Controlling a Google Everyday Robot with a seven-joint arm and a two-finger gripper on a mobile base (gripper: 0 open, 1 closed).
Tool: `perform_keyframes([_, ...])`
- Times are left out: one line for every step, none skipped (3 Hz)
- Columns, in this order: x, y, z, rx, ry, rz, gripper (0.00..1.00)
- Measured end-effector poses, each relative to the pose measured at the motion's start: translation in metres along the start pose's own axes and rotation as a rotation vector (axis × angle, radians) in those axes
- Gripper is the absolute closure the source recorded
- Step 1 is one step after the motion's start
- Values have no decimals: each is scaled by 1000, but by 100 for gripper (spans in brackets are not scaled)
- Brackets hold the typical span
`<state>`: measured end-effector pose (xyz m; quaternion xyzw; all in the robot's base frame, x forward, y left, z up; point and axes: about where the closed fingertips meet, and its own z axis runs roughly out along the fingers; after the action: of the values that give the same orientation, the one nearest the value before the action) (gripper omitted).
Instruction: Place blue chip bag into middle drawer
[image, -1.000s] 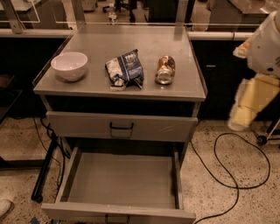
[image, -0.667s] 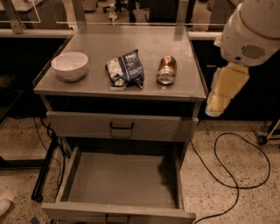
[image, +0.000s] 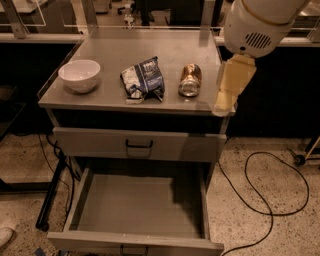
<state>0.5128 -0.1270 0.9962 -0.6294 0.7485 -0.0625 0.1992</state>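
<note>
The tool (image: 226, 100), a pale cream piece hanging from the arm's rounded white housing (image: 257, 25), hovers at the right edge of the table (image: 150, 45), with its lower tip over the front right corner of the grey top. Whether it is apart or together cannot be told from this view, and it holds nothing and touches none of the items. Just beside it, on its left as the camera sees it, a shiny copper-coloured can (image: 190, 80) lies on its side with one round end facing the front. Past the can, further left of the tool, the blue chip bag (image: 143, 79) lies flat and crinkled on the table top near the front edge, close to the can but apart from it. Farthest from the tool, near the table's left side, a white bowl (image: 79, 75) stands upright. Below the tool and to its left, the upper drawer front (image: 100, 142) is shut, with a small black handle (image: 139, 145) at its middle. Lower again, the middle drawer (image: 135, 207) is pulled well out towards the camera, its flat grey tray showing. A dark cable (image: 270, 190) loops across the speckled floor beneath the tool, on the right.
</note>
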Motion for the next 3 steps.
perform_keyframes([-12,-22,6,17,-26,-7,0])
perform_keyframes([-43,-66,21,47,-63,-70,0])
perform_keyframes([-79,-102,47,36,-100,-147,0])
